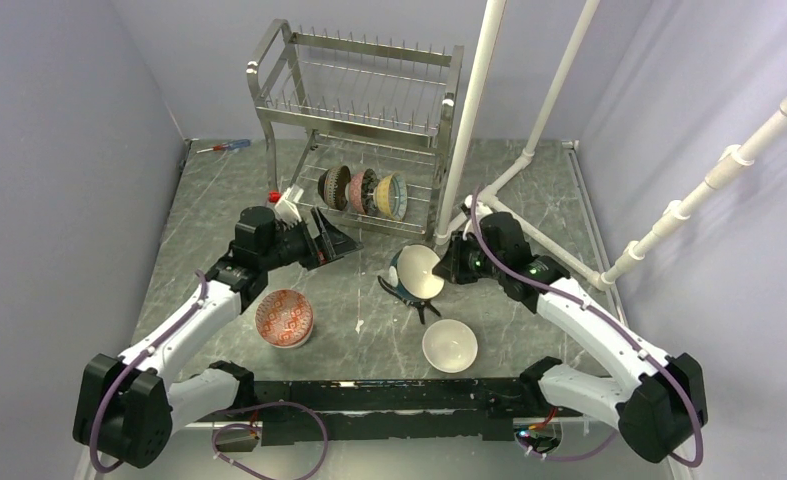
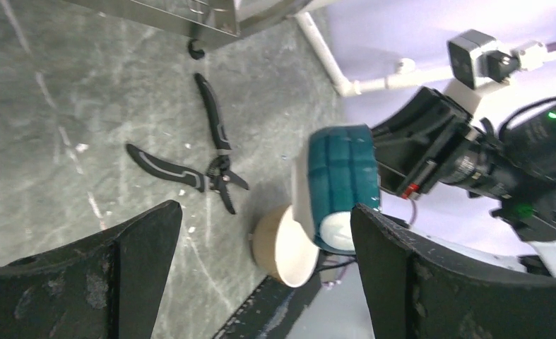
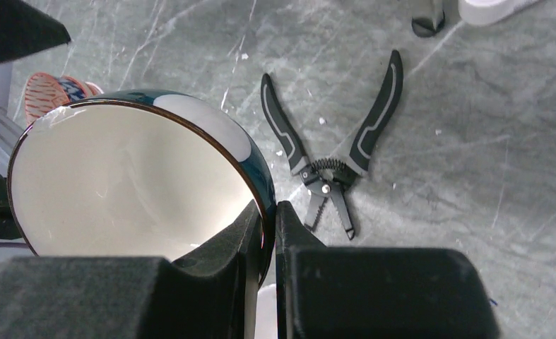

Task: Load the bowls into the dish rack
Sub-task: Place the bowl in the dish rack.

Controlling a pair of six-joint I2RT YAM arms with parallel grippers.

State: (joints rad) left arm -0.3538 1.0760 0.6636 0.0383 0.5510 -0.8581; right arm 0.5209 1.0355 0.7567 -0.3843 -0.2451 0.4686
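The teal bowl [image 3: 140, 183] is hanging tilted on edge just above the bench [image 1: 529, 200], a little right of centre and near the front of the dish rack [image 1: 359, 110]. The right end effector [image 3: 269, 212] is clamping its rim, one finger inside and one outside. That pinch is keeping the bowl upright, which I'd say suits dropping it between the rack's prongs. Under it, black pliers [image 3: 331, 162] are lying open.

Three patterned bowls [image 1: 362, 190] are standing on edge in the lower tier. On the near side, a red-patterned bowl [image 1: 284, 317] and a white bowl [image 1: 449, 345] are sitting mouth-up on the bench, waiting their turn.

The left end effector [image 1: 329, 238] is gaping wide with nothing in it, hovering at the rack's near-left corner, likely about to take the bowl from the right arm. I'm finding no readable brand, label or writing anywhere.
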